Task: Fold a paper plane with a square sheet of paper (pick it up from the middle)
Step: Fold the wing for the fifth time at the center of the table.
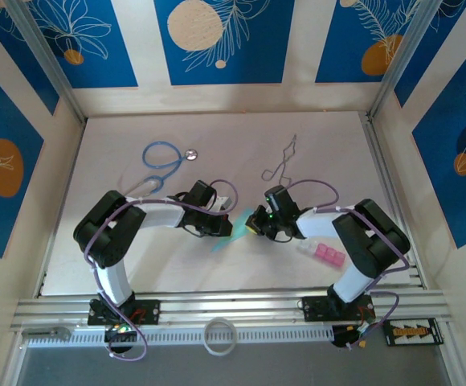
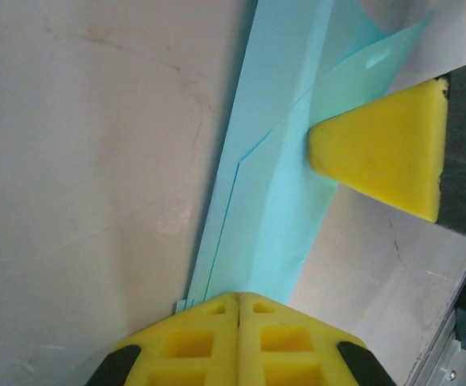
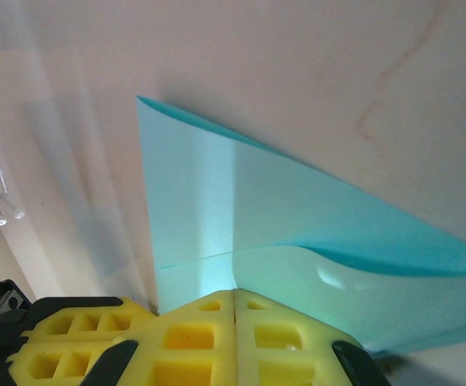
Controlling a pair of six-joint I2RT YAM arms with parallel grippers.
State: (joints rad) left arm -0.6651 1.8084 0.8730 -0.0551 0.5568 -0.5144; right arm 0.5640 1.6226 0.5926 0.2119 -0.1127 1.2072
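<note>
White table (image 1: pixel 337 161), both arms elbowed inward, left gripper (image 2: pixel 239 299) and right gripper (image 3: pixel 235 294) each clamped on folded turquoise paper (image 2: pixel 273 217).

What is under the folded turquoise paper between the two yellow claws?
Pale tabletop shows along the edges of the folded turquoise paper; the patch directly beneath it is hidden by the sheet itself.

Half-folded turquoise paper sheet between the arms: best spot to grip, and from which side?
Probably the narrow end of the light turquoise folded paper sheet, edge-on from the side, where the left pincer is shut on it: the layers there lie flat and stacked along the crease. The right pincer is shut on the wider edge beside a loose curled flap, which looks likelier to buckle.
</note>
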